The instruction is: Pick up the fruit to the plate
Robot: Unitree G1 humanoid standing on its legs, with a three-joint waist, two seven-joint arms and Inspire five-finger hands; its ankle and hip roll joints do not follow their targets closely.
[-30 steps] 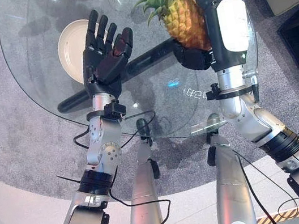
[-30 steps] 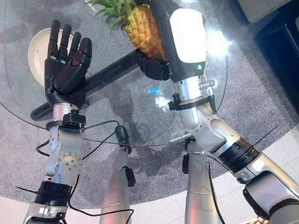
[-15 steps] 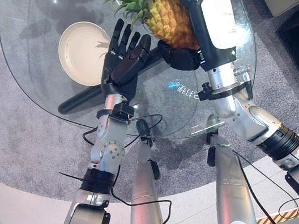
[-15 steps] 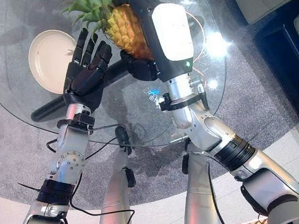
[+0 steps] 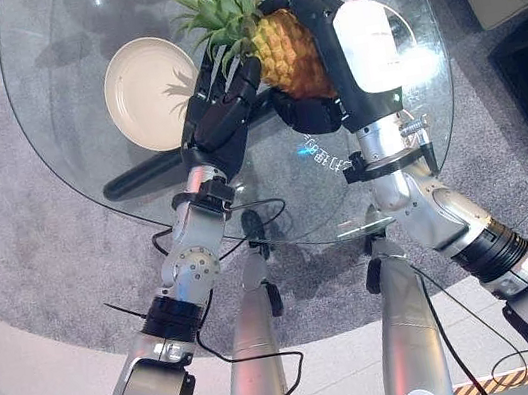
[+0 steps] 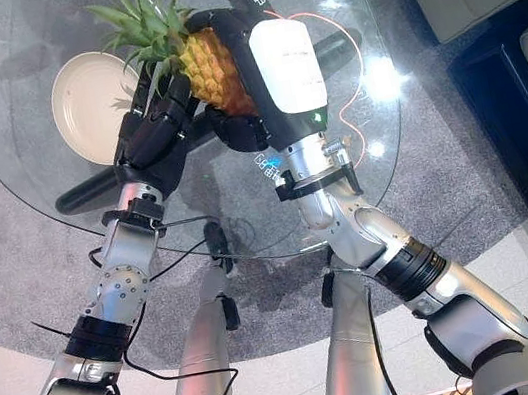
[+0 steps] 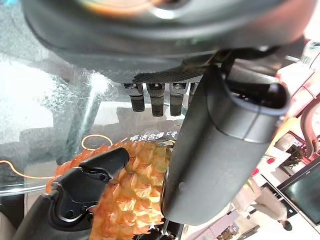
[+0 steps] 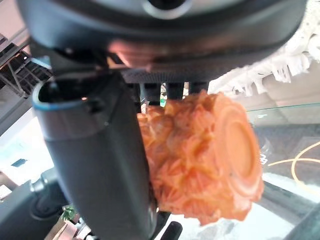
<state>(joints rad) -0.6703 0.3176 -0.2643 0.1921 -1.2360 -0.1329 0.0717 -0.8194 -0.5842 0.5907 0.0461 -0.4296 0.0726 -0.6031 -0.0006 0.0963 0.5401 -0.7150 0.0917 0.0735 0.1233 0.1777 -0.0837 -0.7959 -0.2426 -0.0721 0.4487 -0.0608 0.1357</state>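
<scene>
**Inspector:** Report the bench (image 5: 82,137) first, then work down.

**Me:** The round glass bench lies under both my arms, its dark base bar (image 5: 139,175) visible through the top. The grey carpet (image 5: 6,230) shows beneath it. The bench itself has kept its place over the last second.

**Inspector:** The fruit?

**Me:** The pineapple (image 5: 287,46) is off the glass, held up in my right hand (image 5: 328,95). Its leafy crown points toward the plate (image 5: 146,88). A second ago it hung further to my right, well apart from the plate. Since then it has travelled leftward, and its leaves now reach just beside the plate's rim as seen from above.

**Inspector:** State of the right fingers?

**Me:** Curled round the pineapple's body, thumb on one side, fingers (image 8: 167,90) on the other, as the right wrist view shows. That grip is unchanged.

**Inspector:** And the left hand?

**Me:** My left hand (image 5: 220,114) was over the plate a second ago, covering part of it, palm up. It has moved right, so the plate now shows whole. Its fingers (image 7: 156,102) are straight and spread, lying against the pineapple's crown end. Whether they press the fruit I cannot tell.

**Inspector:** The plate?

**Me:** Cream, round, resting on the glass to my left, unmoved.
</scene>
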